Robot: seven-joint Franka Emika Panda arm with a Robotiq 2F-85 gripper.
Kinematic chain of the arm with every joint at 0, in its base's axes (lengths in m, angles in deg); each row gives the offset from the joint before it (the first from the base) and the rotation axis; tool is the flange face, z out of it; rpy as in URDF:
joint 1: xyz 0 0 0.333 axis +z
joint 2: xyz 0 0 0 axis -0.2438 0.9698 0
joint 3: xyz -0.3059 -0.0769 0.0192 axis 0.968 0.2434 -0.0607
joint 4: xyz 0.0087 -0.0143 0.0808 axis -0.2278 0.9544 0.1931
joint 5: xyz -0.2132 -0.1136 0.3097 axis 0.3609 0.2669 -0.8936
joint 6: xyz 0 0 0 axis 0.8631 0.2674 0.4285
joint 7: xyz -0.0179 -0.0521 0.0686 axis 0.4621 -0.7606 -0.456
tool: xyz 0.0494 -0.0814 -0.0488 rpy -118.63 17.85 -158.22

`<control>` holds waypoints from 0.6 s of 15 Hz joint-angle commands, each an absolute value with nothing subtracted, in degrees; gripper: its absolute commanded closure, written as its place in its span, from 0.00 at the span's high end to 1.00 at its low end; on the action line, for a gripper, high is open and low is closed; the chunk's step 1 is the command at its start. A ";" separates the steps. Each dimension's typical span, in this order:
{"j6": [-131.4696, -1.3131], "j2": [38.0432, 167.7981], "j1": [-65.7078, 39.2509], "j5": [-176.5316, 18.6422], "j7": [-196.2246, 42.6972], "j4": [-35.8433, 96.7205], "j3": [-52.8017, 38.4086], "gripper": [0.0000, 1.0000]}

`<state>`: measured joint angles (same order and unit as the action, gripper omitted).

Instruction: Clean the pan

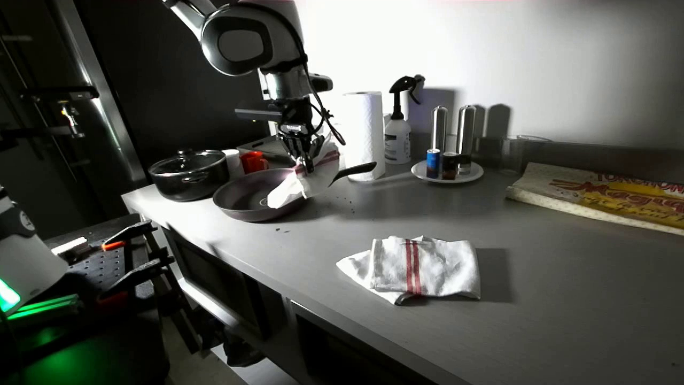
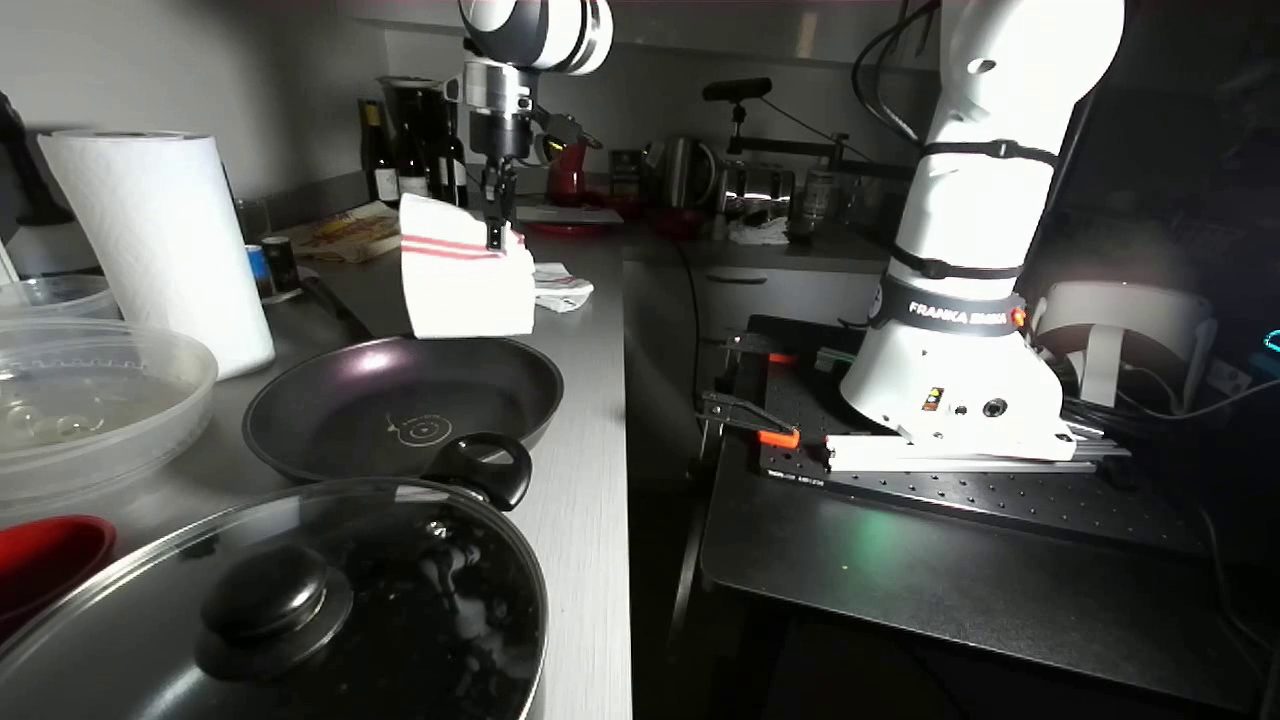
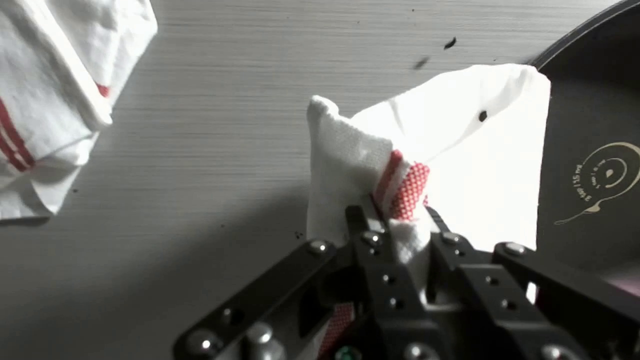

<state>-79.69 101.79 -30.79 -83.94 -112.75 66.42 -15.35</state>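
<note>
The pan (image 1: 243,206), wide, shallow and dark grey, rests on the grey counter; it shows in both exterior views (image 2: 350,415) and at the right of the wrist view (image 3: 590,125). Its dark handle (image 1: 359,169) points toward the paper towel roll side. My gripper (image 1: 303,164) is shut on a white cloth (image 1: 288,193) with red stripes, also clear in an exterior view (image 2: 465,300) and the wrist view (image 3: 492,185). The cloth hangs at the pan's handle-side rim, partly over it. Whether it touches the pan cannot be told. The gripper's fingers (image 3: 395,215) pinch a fold of it.
A second folded striped cloth (image 1: 438,267) lies on the counter. Dark crumbs (image 3: 450,43) lie beside the pan. A lidded black pot (image 1: 189,179) stands close to the pan. A paper towel roll (image 1: 366,133), spray bottle (image 1: 397,141), plate (image 1: 422,176) and plastic bowl (image 2: 110,450) stand behind.
</note>
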 commanded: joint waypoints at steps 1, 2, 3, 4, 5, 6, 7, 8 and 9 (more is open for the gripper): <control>-72.91 103.30 -31.05 -87.66 -113.32 61.28 -12.40 0.04; -71.63 104.27 -31.15 -88.09 -113.35 59.95 -11.76 0.04; -70.40 104.88 -31.17 -88.37 -113.19 58.81 -11.17 0.04; -69.47 105.93 -31.14 -88.49 -113.01 57.63 -10.78 0.04; -68.65 106.89 -31.08 -88.52 -112.91 56.59 -10.51 0.04; -67.95 108.03 -30.94 -88.37 -112.70 55.50 -10.37 0.04; -67.32 109.11 -30.87 -88.21 -112.54 54.51 -10.37 0.04; -66.68 110.38 -30.75 -87.98 -112.32 53.40 -10.49 0.04; -66.03 111.68 -30.65 -87.81 -112.17 52.24 -10.64 0.04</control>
